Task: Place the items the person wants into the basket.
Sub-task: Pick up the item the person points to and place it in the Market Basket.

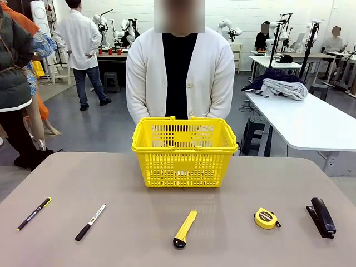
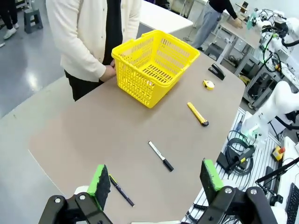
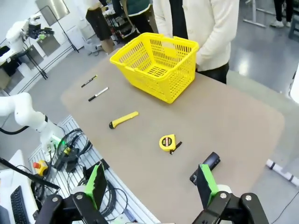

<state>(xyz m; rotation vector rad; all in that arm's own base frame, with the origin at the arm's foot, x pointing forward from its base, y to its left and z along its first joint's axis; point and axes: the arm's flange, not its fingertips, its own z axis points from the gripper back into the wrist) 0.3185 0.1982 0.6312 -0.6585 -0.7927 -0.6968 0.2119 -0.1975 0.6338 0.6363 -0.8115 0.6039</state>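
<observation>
The yellow basket (image 1: 184, 164) stands at the table's far middle, right in front of the person (image 1: 179, 72) in a white cardigan, whose hands hang behind it. Along the near edge lie the black pen with yellow marks (image 1: 34, 213) at the left, the yellow tape measure (image 1: 266, 218) and the black stapler (image 1: 322, 216) at the right. My left gripper (image 2: 153, 182) hovers open high up, back from the table's near edge. My right gripper (image 3: 151, 184) hovers open high up, back from the stapler (image 3: 205, 167), with the tape measure (image 3: 167, 142) beyond it.
A black-and-white marker (image 1: 90, 222) lies right of the pen and a yellow utility knife (image 1: 184, 228) lies at the near middle. Cables and gear sit below the table's near edge. A white table (image 1: 311, 119) with folded cloth stands at the back right.
</observation>
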